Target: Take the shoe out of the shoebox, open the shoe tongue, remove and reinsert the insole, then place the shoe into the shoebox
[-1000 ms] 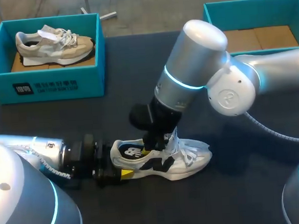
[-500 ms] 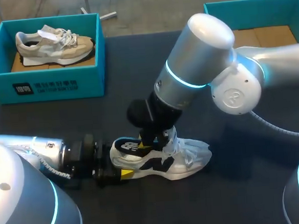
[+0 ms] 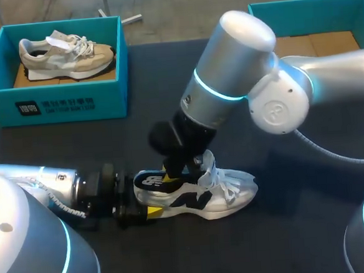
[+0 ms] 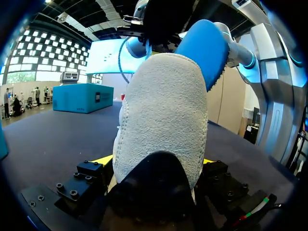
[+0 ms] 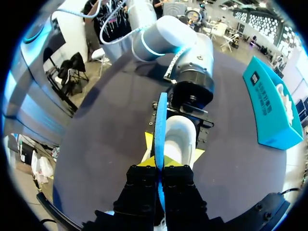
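A white and black shoe (image 3: 214, 193) stands upright on the dark table (image 3: 166, 87), toe to the right. My left gripper (image 3: 143, 200) holds its heel, one yellow-tipped finger on each side. In the left wrist view the grey heel (image 4: 161, 115) fills the gap of that gripper (image 4: 156, 161). My right gripper (image 3: 171, 171) stands over the shoe's opening, shut on the insole (image 3: 152, 181), whose heel end is lifted out. In the right wrist view the blue insole (image 5: 161, 120) runs edge-on from the right gripper (image 5: 160, 162) down into the shoe (image 5: 180, 139).
A teal shoebox (image 3: 55, 105) with a beige shoe (image 3: 67, 54) in it stands at the back left. A second teal shoebox (image 3: 304, 4) with a bare cardboard floor stands at the back right, behind my right arm.
My right arm has swung left and drawn the insole's heel end up out of the shoe. The left gripper and the shoe have stayed put.
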`<move>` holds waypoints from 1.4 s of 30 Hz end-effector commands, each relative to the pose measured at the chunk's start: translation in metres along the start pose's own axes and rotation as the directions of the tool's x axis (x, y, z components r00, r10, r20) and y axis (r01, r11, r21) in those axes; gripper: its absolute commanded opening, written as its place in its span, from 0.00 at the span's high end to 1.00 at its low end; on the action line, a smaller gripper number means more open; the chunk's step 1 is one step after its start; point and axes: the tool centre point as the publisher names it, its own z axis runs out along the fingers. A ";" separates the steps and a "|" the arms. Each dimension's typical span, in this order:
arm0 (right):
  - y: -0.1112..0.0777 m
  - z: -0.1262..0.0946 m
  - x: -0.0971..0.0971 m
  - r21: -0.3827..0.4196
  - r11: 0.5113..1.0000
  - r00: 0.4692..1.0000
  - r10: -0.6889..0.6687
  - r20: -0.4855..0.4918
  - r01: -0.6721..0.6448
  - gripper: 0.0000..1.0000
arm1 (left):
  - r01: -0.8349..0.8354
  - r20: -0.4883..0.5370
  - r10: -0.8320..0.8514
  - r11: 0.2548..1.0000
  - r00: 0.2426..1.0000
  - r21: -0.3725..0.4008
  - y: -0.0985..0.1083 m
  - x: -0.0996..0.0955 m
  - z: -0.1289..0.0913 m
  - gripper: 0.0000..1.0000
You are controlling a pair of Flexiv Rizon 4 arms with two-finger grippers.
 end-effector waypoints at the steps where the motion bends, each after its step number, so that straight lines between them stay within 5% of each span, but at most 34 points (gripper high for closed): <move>1: 0.005 0.008 -0.004 0.005 1.000 1.000 0.000 -0.006 0.000 1.00 | 0.001 0.001 -0.001 1.000 1.000 -0.002 0.002 0.000 0.001 1.00; 17: 0.000 0.007 -0.001 -0.025 1.000 0.999 0.018 -0.027 -0.018 1.00 | 0.001 0.001 -0.001 1.000 1.000 -0.002 0.002 0.000 0.001 1.00; 21: -0.001 0.008 -0.001 -0.038 0.999 0.999 0.023 -0.049 -0.025 0.86 | 0.001 0.001 -0.001 1.000 1.000 -0.002 0.002 0.000 0.001 1.00; 42: -0.003 0.015 0.007 -0.083 0.995 0.995 0.055 -0.082 -0.062 0.88 | 0.001 0.001 -0.001 1.000 1.000 -0.002 0.002 0.000 0.001 1.00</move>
